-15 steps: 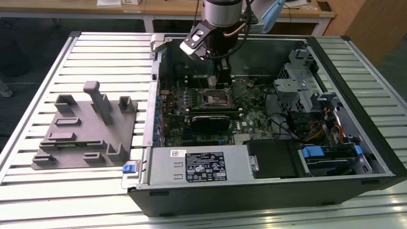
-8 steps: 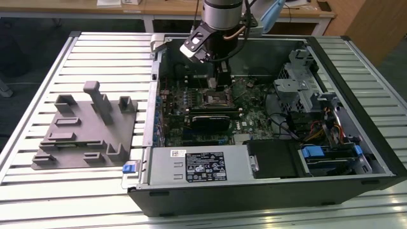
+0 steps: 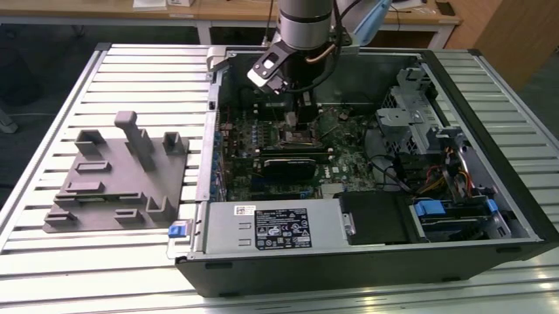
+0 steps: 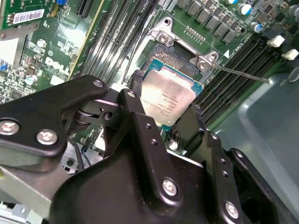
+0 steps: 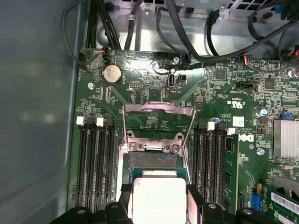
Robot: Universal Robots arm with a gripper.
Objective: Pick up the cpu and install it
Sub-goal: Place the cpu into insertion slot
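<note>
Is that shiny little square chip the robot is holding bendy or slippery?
Probably stiff, not bendy: the small, flat, square cpu with its silvery metal top looks perfectly flat between the black gripper fingers. Its smooth lid looks a bit slippery, so a loose squeeze might let it slide. It is likely light, being so thin.

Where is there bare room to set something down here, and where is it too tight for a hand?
In the exterior view, bare table slats lie nearer than the grey fixture and beyond it. Inside the case it is crowded: the gripper holds the cpu over the socket, flanked by memory slots, with cables nearby.
</note>
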